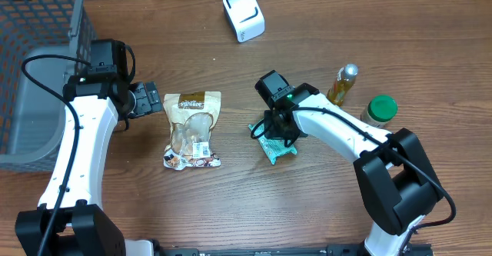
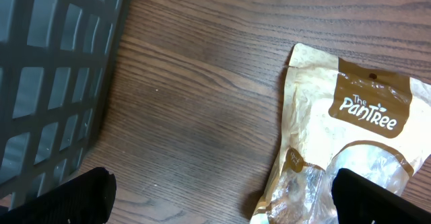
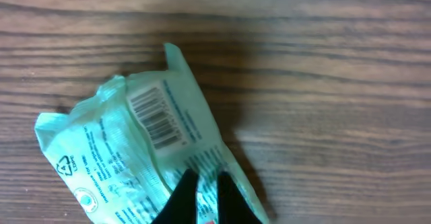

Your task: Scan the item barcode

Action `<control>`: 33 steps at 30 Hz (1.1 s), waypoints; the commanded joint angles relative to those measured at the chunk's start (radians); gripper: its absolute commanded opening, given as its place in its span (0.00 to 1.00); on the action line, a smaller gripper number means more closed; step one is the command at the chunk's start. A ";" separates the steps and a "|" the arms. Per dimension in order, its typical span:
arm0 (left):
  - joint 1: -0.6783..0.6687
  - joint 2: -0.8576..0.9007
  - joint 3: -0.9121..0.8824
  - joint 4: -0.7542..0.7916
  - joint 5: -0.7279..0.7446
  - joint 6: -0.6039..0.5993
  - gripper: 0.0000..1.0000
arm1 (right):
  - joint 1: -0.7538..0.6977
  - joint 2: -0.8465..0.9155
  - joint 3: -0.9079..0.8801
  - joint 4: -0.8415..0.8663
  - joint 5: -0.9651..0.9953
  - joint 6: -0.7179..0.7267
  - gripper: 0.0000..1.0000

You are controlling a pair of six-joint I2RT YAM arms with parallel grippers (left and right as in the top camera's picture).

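Near the middle of the brown wooden table (image 1: 307,217), slightly toward its right edge: mint-green crinkled plastic packet (image 3: 101,157), flat on the wood, printed side up, black-and-white barcode (image 3: 156,120) uncovered on the upper panel. Directly above, right gripper (image 3: 205,178), black fingers drawn almost together with only a thin slit between, over the packet's printed middle, not pinching it; no hold on the film yet. Toward the left edge, left gripper (image 1: 156,101) spread fully wide, holding nothing, hovering over bare wood between the beige-and-brown "PanTree" snack pouch (image 1: 192,129) and the grey mesh basket (image 1: 38,64). Near the far edge, white boxy scanner (image 1: 244,14), well apart from the packet.

Step in hand, by judgement: securing the packet for carriage to the scanner. For a clean result:
- Pinch the packet on the seam, clear of the bars.
- Confirm a firm hold before lifting (thin, slippery film).
- Raise straight up, then turn the printed panel toward the scanner's window.
- Hold the film as flat as possible; wrinkles across the bars a likely cause of a failed read.
- Route away from the gold-capped amber bottle (image 1: 344,84) and green-lidded jar (image 1: 379,110) toward the right edge, both upright and probably easy to topple.
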 commanded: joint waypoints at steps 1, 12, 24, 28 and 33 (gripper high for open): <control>0.000 -0.007 0.014 0.001 -0.012 0.011 1.00 | -0.017 -0.029 0.108 -0.073 -0.002 0.005 0.13; 0.000 -0.007 0.014 0.001 -0.013 0.011 1.00 | 0.009 -0.029 0.181 -0.154 -0.331 -0.112 0.14; 0.000 -0.007 0.014 0.001 -0.012 0.011 0.99 | 0.078 -0.028 0.047 0.000 -0.288 -0.104 0.13; 0.000 -0.007 0.014 0.001 -0.012 0.011 0.99 | 0.078 -0.028 0.021 0.011 -0.241 -0.100 0.12; 0.001 -0.007 0.014 0.001 -0.012 0.011 1.00 | 0.077 -0.028 0.015 -0.021 -0.098 -0.099 0.11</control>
